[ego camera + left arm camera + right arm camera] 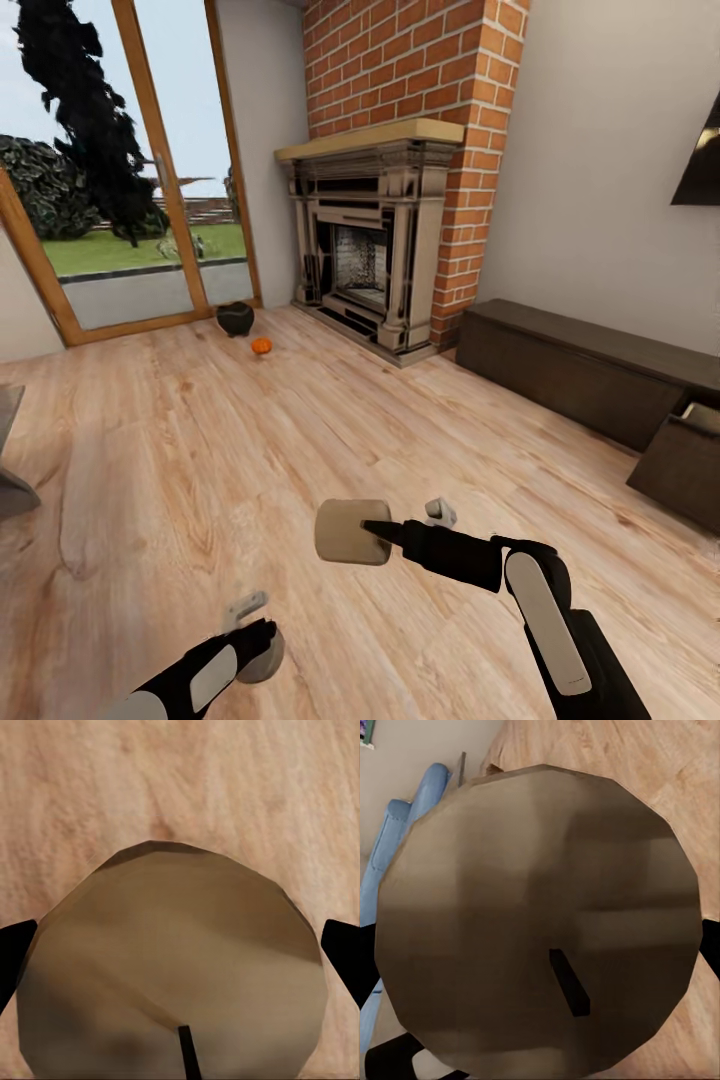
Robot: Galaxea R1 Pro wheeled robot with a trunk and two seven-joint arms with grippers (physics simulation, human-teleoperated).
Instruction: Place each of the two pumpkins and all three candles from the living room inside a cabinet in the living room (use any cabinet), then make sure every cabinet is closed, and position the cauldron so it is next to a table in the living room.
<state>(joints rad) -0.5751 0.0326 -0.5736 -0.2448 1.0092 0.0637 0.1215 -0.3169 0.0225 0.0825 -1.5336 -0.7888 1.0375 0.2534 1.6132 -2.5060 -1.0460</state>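
My right gripper (378, 531) is shut on a cream-white candle (351, 532) and holds it sideways above the wooden floor. The candle's wick end (540, 922) fills the right wrist view. Low at the left, my left gripper (255, 632) is shut on another candle (263, 660). In the left wrist view this candle (172, 945) sits between the dark fingertips (12, 952). Far off by the glass door, a black cauldron (235, 318) stands on the floor with one orange pumpkin (261, 345) beside it. The long dark cabinet (580, 365) runs along the right wall, and one drawer (685, 455) is pulled out.
A brick fireplace (375, 250) stands in the far corner, left of the cabinet. A grey corner of some furniture (10, 455) juts in at the left edge. Bare wooden floor stretches between me and the cauldron. A blue seat (405, 832) shows behind the right-hand candle.
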